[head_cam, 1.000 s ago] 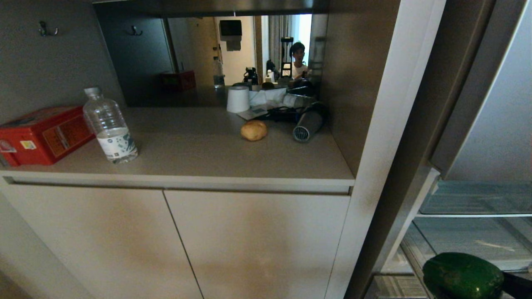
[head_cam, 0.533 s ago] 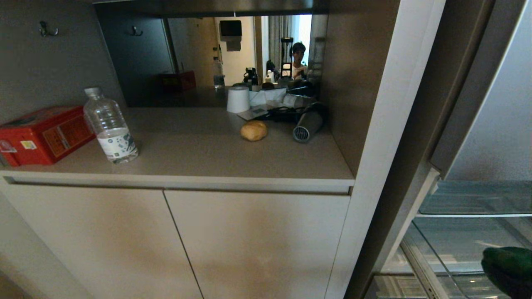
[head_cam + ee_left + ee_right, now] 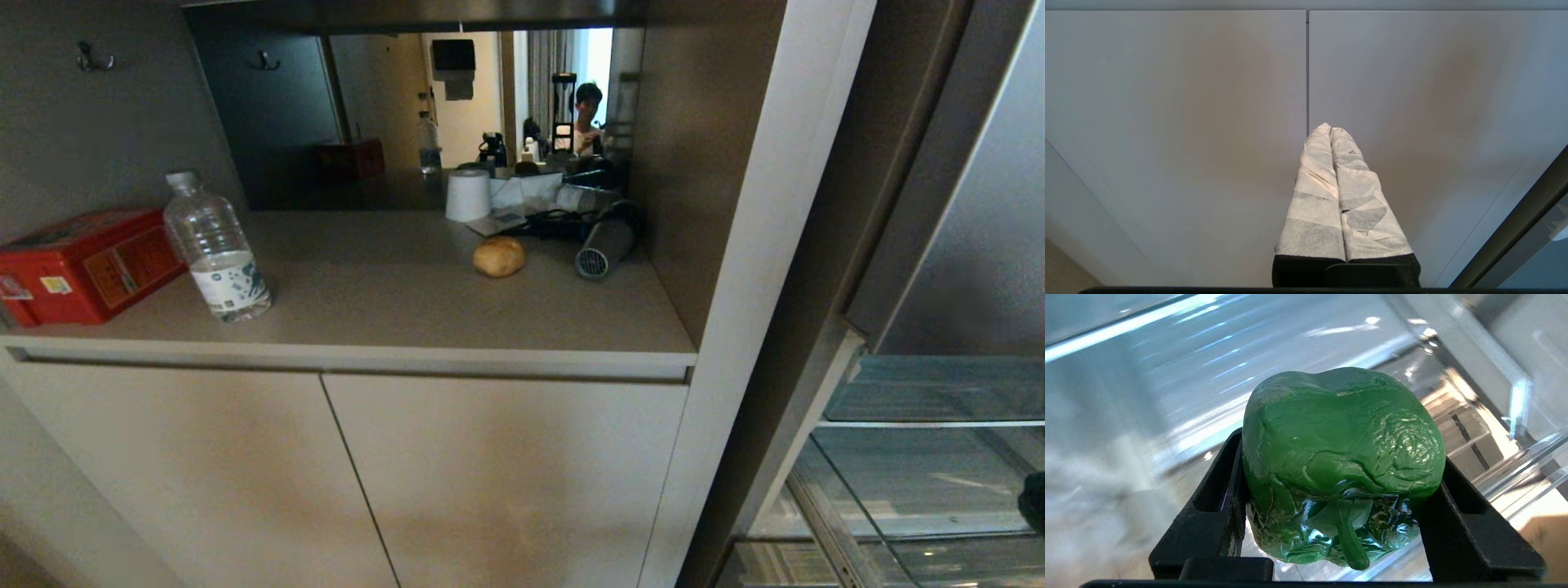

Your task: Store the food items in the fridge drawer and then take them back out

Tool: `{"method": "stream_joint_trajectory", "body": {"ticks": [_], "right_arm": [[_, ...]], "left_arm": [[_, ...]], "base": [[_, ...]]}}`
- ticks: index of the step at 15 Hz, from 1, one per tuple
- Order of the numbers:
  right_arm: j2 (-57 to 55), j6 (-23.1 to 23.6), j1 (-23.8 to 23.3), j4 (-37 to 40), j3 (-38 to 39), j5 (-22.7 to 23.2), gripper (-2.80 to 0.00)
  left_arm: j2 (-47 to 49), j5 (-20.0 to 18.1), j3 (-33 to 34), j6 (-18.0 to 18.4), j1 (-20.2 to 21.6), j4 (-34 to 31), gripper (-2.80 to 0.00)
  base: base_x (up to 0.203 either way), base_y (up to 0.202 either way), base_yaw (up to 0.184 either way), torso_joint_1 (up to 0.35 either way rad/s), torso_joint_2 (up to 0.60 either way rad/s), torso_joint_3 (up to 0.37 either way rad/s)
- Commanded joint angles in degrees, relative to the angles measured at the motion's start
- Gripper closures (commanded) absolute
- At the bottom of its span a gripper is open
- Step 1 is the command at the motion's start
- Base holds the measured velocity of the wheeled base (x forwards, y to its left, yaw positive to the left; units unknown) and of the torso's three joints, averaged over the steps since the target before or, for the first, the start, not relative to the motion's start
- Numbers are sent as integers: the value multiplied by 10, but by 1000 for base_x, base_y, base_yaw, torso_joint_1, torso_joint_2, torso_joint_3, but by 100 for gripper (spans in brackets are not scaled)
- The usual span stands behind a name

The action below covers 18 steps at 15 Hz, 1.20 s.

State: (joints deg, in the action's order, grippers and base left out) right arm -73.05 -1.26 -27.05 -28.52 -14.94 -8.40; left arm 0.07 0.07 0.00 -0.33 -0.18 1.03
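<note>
Black fingers [image 3: 1216, 506] of the right gripper [image 3: 1341, 506] are clamped on the green bell pepper [image 3: 1343, 457] above the transparent fridge drawer [image 3: 1515, 465]; left gripper [image 3: 1331, 130] fingers are pressed together before cabinet doors [image 3: 1175, 122]. The potato [image 3: 499, 256] is left on the table [image 3: 392, 294].

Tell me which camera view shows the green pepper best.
The right wrist view: the green pepper fills it, clamped in the right gripper. The head view and the left wrist view do not show it.

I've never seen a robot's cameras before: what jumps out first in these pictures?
A glossy green bell pepper fills the right wrist view, clamped in the right gripper over the clear fridge drawer. In the head view, a lone potato sits on the counter, with a water bottle and red tin box further left.
</note>
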Motion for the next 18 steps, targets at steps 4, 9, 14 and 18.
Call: {"method": "stream_joint_trajectory", "body": {"ticks": [4, 9, 14, 18], "right_arm": [[-163, -15, -58, -6, -67, 11, 0], [-256, -30, -82, -15, -108, 15, 0], [-286, -30, -102, -19, -117, 15, 0], [-319, -26, -116, -39, -128, 20, 0]], "left_arm": [[0, 0, 4, 0, 0, 0, 0], [0, 0, 4, 0, 0, 0, 0], [0, 0, 4, 0, 0, 0, 0], [0, 0, 4, 0, 0, 0, 0]], "base": [[0, 0, 0, 0, 0, 0], [0, 0, 0, 0, 0, 0], [0, 0, 0, 0, 0, 0], [0, 0, 0, 0, 0, 0]]}}
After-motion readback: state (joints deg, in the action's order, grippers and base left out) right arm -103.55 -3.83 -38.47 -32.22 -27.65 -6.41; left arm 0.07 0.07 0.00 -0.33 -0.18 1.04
